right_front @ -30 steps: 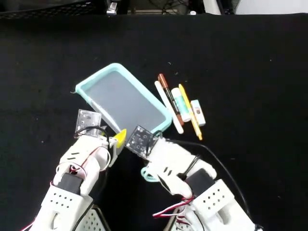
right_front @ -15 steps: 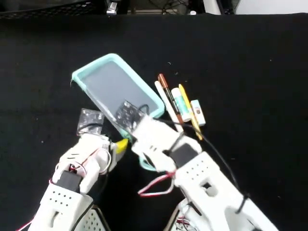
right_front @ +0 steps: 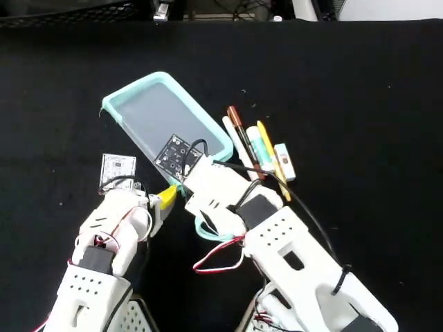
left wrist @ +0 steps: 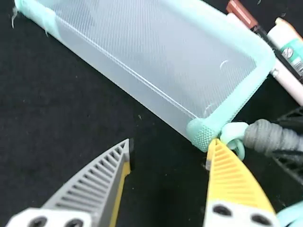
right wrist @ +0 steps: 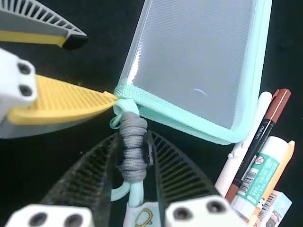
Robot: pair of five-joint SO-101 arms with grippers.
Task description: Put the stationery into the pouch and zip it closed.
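The translucent pouch [right_front: 163, 117] with teal edging lies flat and tilted left of centre. Its near corner [left wrist: 203, 135] carries a grey cord zip pull [right wrist: 131, 151]. My right gripper [right wrist: 132, 137] is shut on that pull, just off the corner, and it sits at the pouch's near end [right_front: 188, 188] in the high view. My left gripper [left wrist: 170, 144] is open beside it, its yellow finger [right wrist: 61, 106] touching the same corner, its grey finger [left wrist: 99, 184] apart over bare table. The stationery [right_front: 257, 149] lies right of the pouch: a white pen, brown marker [right wrist: 258, 142], glue stick [right wrist: 265, 175], yellow pencil, eraser.
A teal strap loop [right_front: 208, 232] trails from the pull under the right arm. The black table [right_front: 346, 83] stretches wide to the right and far side. Both arm bodies crowd the near edge, and a black cable [right_front: 304, 207] runs along the right arm.
The right arm swung left and forward with the pull in its grip. The pouch slid away toward the far left. The left gripper shifted slightly left.
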